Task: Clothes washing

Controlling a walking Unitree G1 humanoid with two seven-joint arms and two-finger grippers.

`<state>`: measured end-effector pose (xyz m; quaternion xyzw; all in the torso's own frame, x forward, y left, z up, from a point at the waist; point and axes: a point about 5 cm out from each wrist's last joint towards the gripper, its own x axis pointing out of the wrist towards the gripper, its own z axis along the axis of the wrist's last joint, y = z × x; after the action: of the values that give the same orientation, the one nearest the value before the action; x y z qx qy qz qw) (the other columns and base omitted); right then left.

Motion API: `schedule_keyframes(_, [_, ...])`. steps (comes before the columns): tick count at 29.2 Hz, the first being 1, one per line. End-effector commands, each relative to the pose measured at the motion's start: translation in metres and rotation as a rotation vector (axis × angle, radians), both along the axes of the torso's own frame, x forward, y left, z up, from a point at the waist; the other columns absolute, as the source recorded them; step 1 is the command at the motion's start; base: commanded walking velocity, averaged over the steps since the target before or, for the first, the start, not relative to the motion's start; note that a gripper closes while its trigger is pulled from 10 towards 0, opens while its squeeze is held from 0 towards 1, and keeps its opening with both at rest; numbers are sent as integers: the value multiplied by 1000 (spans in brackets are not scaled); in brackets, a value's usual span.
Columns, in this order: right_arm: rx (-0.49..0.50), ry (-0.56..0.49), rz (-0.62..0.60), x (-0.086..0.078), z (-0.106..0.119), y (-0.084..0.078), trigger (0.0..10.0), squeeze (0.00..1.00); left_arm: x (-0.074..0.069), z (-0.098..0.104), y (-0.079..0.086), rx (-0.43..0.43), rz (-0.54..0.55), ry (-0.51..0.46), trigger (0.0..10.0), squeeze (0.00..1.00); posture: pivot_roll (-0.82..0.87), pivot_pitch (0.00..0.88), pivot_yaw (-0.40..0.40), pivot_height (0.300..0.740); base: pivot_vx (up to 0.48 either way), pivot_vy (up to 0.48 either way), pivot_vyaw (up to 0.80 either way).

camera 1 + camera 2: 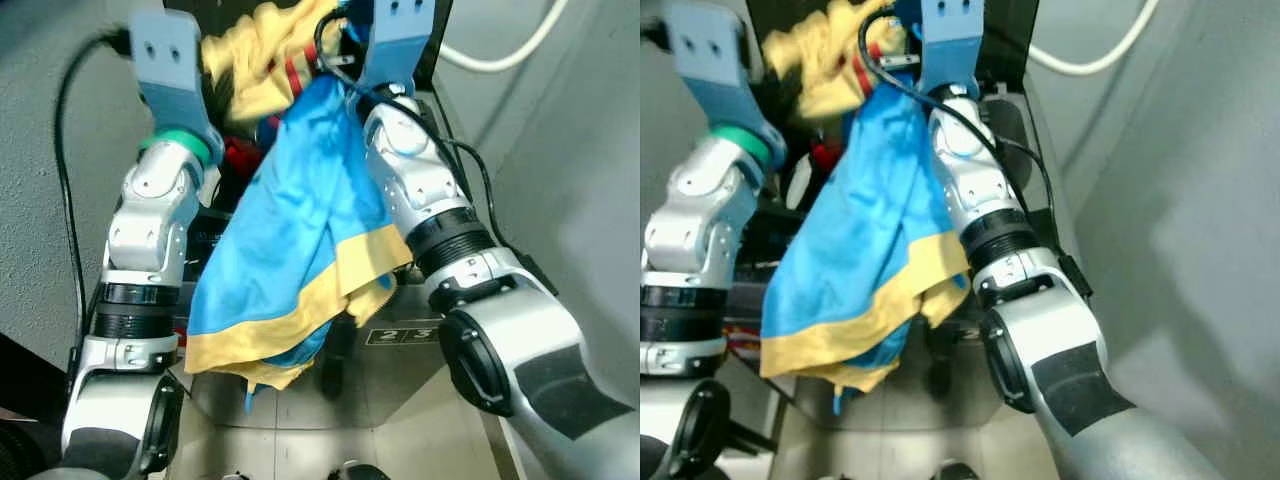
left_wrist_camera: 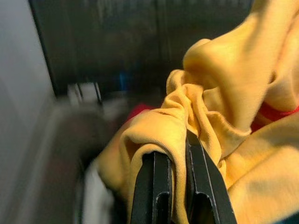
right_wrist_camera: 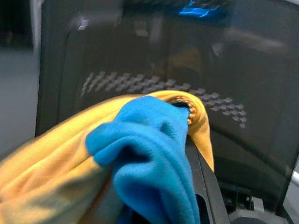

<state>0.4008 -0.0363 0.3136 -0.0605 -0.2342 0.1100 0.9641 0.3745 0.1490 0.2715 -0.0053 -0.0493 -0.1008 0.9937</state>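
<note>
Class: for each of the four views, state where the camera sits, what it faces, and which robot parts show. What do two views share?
Left eye: head, looking down; both arms, blue cloth.
Right eye: same scene, shifted.
Left wrist: along left gripper pinching yellow cloth.
Right wrist: along right gripper, wrapped in blue and yellow cloth, facing a dark panel.
Shared: both wrists see yellow cloth.

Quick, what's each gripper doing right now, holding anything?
Left gripper: shut on the yellow garment.
Right gripper: holding the blue cloth with yellow trim; fingers mostly covered.
</note>
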Motion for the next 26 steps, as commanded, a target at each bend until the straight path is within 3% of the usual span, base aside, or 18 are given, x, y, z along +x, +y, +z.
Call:
schedule_keyframes(1, [-47,4,3,0,-8,3,10000,0,2,-12,1,-24,-13,81,10000,0,14,12,-5,740,0,0,0])
schedule_keyframes(5, [-105,42,27,1,-22,6,10000,0,4,-16,3,-13,-9,95,10000,0,1,14,0,740,0,0,0])
schedule_keyframes(6, [-149,86,58,2,-32,6,10000,0,5,-11,2,5,-22,60,10000,0,-4,14,4,740,0,0,0])
schedule_keyframes(7, [-188,123,86,3,-41,6,10000,1000,6,-5,1,15,-39,26,10000,1000,-8,14,7,740,0,0,0])
schedule_keyframes(13, [-213,170,93,8,-47,-4,10000,1000,5,16,-6,51,-93,-84,10000,1000,-15,6,15,740,0,0,0])
schedule_keyframes(20, [-224,149,23,11,-41,-14,10000,1000,2,23,-9,53,-110,-103,10000,1000,-16,0,20,740,0,0,0])
schedule_keyframes(21, [-251,91,-23,12,-34,-20,10000,0,-3,25,-12,52,-131,-129,10000,1000,-12,0,26,740,0,0,0])
schedule_keyframes(25, [-204,-6,40,6,-22,-23,10000,0,-20,29,-20,70,-187,-211,10000,1000,-6,0,27,740,0,0,0])
schedule_keyframes(26, [-179,-42,125,2,-19,-23,10000,0,-30,31,-22,117,-203,-273,10000,0,-1,0,25,740,0,0,0])
